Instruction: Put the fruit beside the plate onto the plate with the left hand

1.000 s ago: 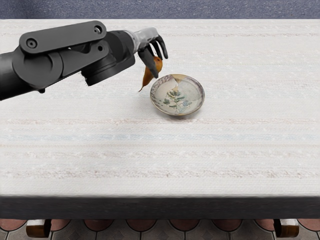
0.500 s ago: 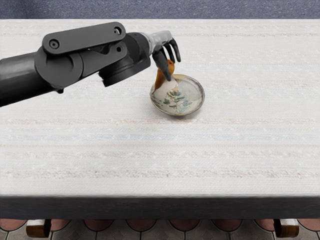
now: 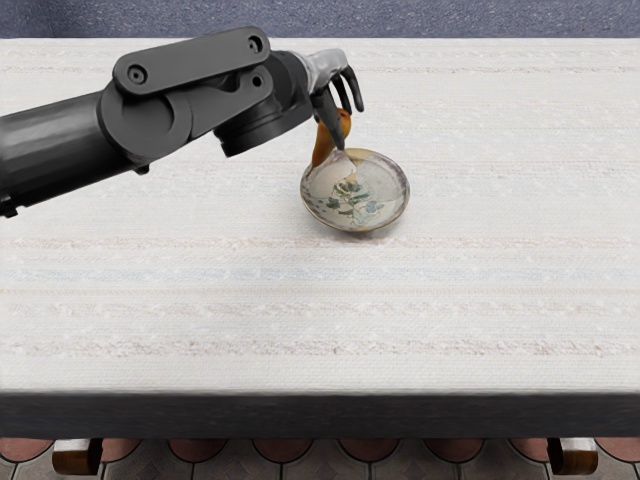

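1 dark arm reaches in from the left, across the far side of a pale table [image 3: 300, 330]. Its left hand [image 3: 330, 85] hangs above the far left rim of a shallow patterned plate [image 3: 404, 188]. The dark fingers [image 3: 353, 93] curl downward and grip an orange fruit [image 3: 320, 150], 1 finger crossing its front. The fruit is long and narrow and held in the air. Its long axis runs close to upright, leaning a little: the wider top sits inside the grip, and the thin lower tip points down and slightly left, just over the plate's far left edge. The right arm is out of sight.
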`<control>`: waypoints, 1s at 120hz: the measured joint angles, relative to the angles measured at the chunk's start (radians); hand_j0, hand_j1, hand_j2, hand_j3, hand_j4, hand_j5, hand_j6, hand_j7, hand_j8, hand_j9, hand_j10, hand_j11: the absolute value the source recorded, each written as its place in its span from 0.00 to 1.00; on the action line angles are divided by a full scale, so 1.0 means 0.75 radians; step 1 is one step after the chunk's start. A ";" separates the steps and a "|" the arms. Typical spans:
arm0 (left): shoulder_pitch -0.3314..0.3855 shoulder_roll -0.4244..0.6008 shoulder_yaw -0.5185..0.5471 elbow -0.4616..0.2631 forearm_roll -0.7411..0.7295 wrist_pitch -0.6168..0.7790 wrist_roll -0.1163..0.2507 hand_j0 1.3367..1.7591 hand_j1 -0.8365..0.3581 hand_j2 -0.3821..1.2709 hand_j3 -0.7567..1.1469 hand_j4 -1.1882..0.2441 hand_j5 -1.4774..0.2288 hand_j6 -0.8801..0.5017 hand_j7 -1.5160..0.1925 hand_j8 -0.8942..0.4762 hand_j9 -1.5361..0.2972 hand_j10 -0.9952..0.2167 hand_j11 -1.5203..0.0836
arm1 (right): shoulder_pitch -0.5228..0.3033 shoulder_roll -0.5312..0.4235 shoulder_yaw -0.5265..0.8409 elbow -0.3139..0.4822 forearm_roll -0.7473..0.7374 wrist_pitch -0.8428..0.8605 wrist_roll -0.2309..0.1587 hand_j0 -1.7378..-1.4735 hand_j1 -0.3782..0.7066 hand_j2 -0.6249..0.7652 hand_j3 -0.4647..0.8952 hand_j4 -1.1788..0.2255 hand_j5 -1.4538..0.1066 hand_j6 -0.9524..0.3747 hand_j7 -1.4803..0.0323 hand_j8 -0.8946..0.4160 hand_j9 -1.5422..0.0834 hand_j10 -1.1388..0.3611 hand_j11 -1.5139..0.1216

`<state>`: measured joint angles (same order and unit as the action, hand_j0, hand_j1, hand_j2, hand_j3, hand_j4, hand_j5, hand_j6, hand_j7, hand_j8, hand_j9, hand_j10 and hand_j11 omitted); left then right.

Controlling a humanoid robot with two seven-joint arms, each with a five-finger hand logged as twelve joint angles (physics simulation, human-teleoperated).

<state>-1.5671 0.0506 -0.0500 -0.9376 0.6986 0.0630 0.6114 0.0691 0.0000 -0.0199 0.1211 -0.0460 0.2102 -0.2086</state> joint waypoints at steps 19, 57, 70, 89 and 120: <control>0.009 0.000 -0.016 0.002 0.001 0.024 0.000 0.76 0.47 0.46 0.40 0.38 0.35 0.26 0.38 0.31 0.37 0.29 0.41 | 0.001 0.000 0.000 0.000 0.000 0.000 0.000 0.30 0.03 0.45 0.34 0.84 0.93 0.72 0.98 0.68 0.95 0.76 0.93; 0.020 -0.003 -0.101 0.002 -0.003 0.114 -0.001 0.76 0.79 0.29 0.40 0.67 0.68 0.49 0.71 0.51 0.67 0.63 0.76 | 0.001 0.000 0.000 0.000 0.000 0.000 0.000 0.30 0.03 0.45 0.34 0.84 0.93 0.72 0.98 0.68 0.95 0.76 0.93; 0.023 0.003 -0.115 -0.002 -0.005 0.118 -0.001 0.76 0.84 0.27 0.40 0.71 0.74 0.52 0.76 0.55 0.72 0.68 0.81 | 0.002 0.000 0.000 0.000 0.000 0.000 0.000 0.30 0.03 0.45 0.34 0.84 0.93 0.72 0.98 0.68 0.95 0.76 0.93; 0.089 0.068 -0.161 -0.059 -0.021 0.118 -0.001 0.76 0.91 0.25 0.40 0.76 0.79 0.57 0.81 0.59 0.77 0.74 0.87 | 0.002 0.000 0.000 0.000 0.000 0.000 0.000 0.30 0.03 0.45 0.34 0.84 0.93 0.72 0.98 0.68 0.95 0.76 0.93; 0.167 0.459 -0.226 -0.477 -0.486 0.093 -0.001 0.76 0.95 0.24 0.40 0.80 0.83 0.60 0.85 0.62 0.80 0.78 0.91 | 0.005 0.000 0.000 0.002 0.000 0.002 0.000 0.30 0.03 0.45 0.34 0.84 0.93 0.72 0.98 0.68 0.95 0.76 0.93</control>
<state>-1.4421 0.3947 -0.2197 -1.2957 0.3337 0.1323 0.6109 0.0730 0.0000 -0.0198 0.1224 -0.0460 0.2113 -0.2086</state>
